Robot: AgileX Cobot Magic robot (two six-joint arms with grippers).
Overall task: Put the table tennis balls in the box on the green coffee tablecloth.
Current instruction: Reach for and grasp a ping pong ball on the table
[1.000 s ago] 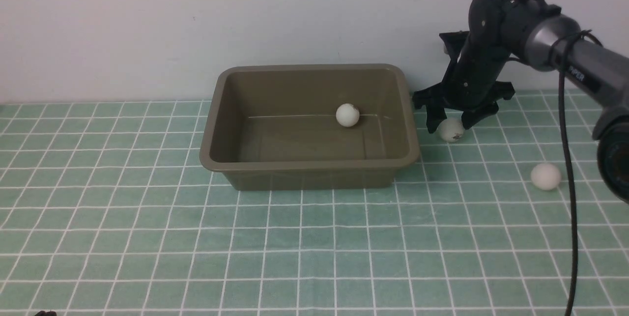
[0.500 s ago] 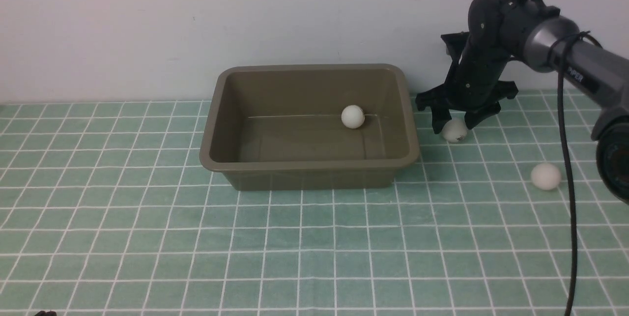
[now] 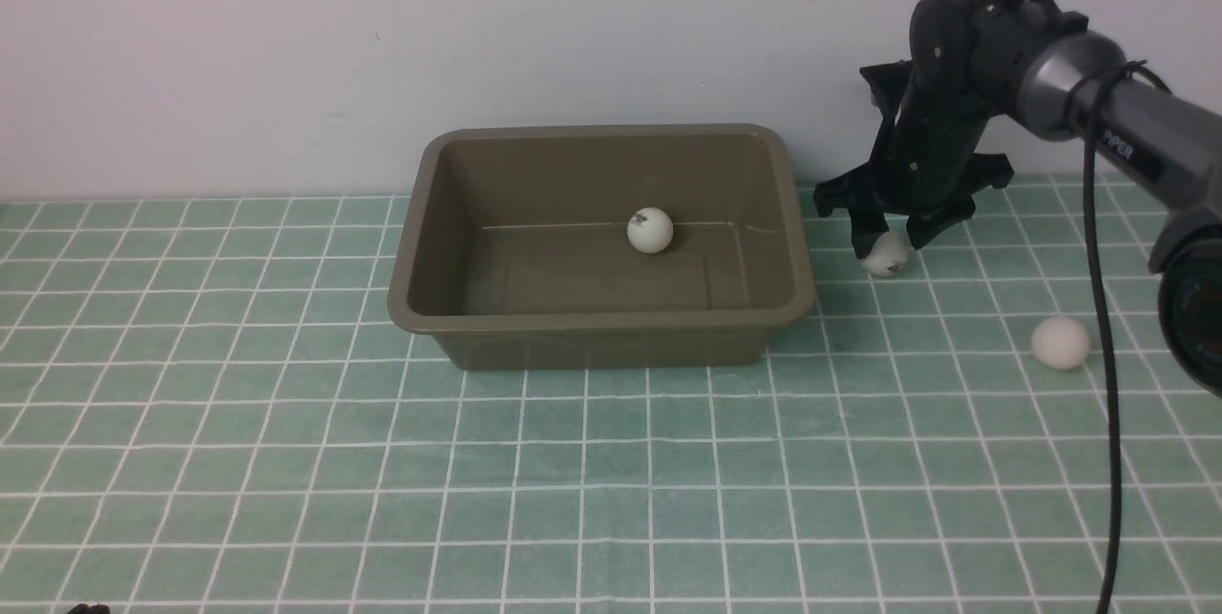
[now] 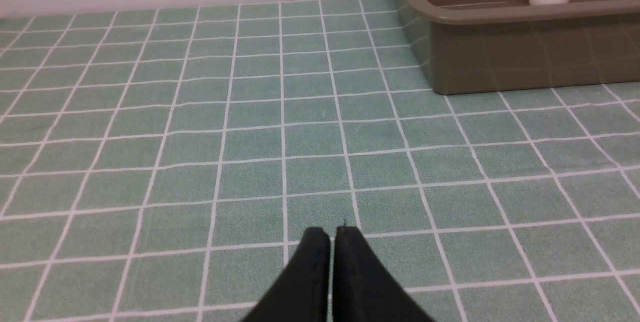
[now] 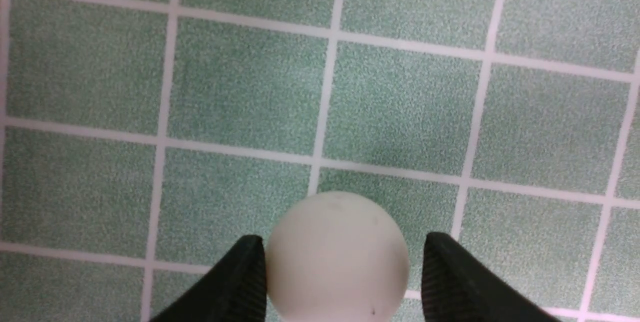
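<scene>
**Right hand stands around a ball next to the box**

The box [image 3: 601, 347] sits on the green tablecloth [image 3: 286, 423], close to the white wall [image 3: 286, 41] at the back. The box is brown-green and open on top. The cloth has thin white lines that make little squares.

The first ball [image 3: 650, 230] is inside the box. It lies on the bottom, by the back side of the box, a bit right of the middle. It has a small dark mark on top.

The second ball [image 3: 886, 258] is on the cloth, outside the box and just beside its right end. The right hand [image 3: 888, 246] points down over this ball, with one black finger on each side of it. In the right wrist view, one finger [image 5: 235, 282] touches the ball. The other finger has a thin gap between it and the ball. So the right hand is open around the ball and is not squeezing it. This ball has a small dark mark too.

The third ball [image 3: 1060, 343] lies by itself on the cloth. It is nearer to the robot than the second ball, and further to the right.

The left hand [image 4: 330, 234] is closed, with its two black fingers pressed together. It is low over the cloth on the left side, well apart from the box
</scene>
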